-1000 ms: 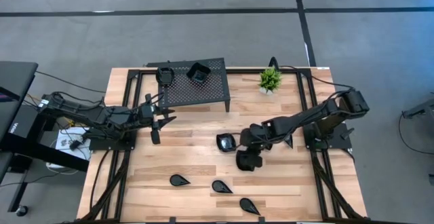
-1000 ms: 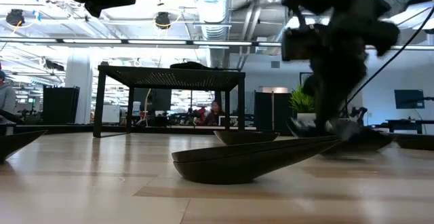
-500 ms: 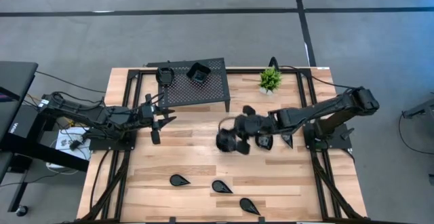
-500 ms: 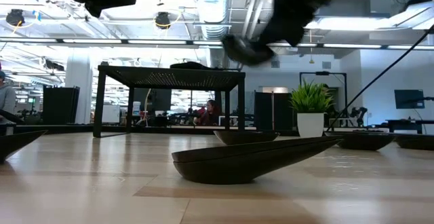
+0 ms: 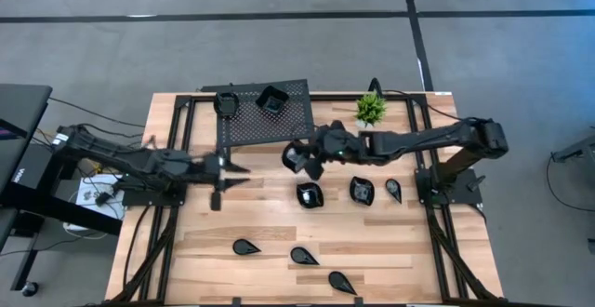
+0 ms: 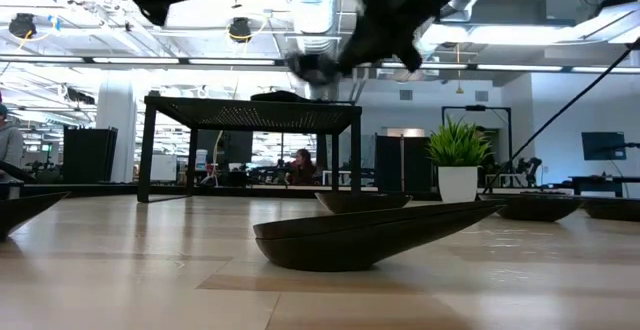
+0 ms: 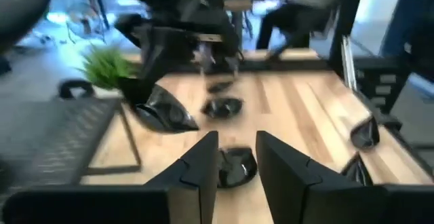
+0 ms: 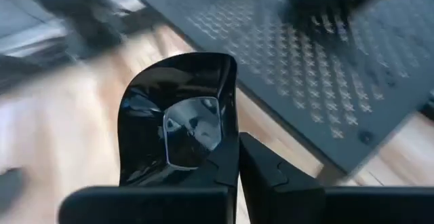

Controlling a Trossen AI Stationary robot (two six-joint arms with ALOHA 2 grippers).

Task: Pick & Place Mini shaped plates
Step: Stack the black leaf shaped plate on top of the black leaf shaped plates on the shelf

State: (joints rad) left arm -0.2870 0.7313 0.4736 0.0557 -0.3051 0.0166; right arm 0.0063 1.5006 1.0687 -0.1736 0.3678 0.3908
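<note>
right gripper (image 5: 302, 158) clamps a wavy-edged plate (image 8: 180, 122) in the air, just beside the perforated stand (image 5: 265, 126) — left gripper (image 5: 223, 172) over the table, fingers parted, apparently empty.

Left gripper (image 7: 237, 163) fingers parted, gap between them over a small glossy black plate (image 7: 234, 168) on the wooden table (image 7: 298, 115). Farther off, blurred right arm (image 7: 183, 30) carries a wavy-edged black plate (image 7: 163, 112) beside the perforated stand (image 7: 54, 129). Green plant (image 7: 105, 66) behind; another dish (image 7: 222, 106) mid-table, one more (image 7: 365, 132) near the table frame.
</note>
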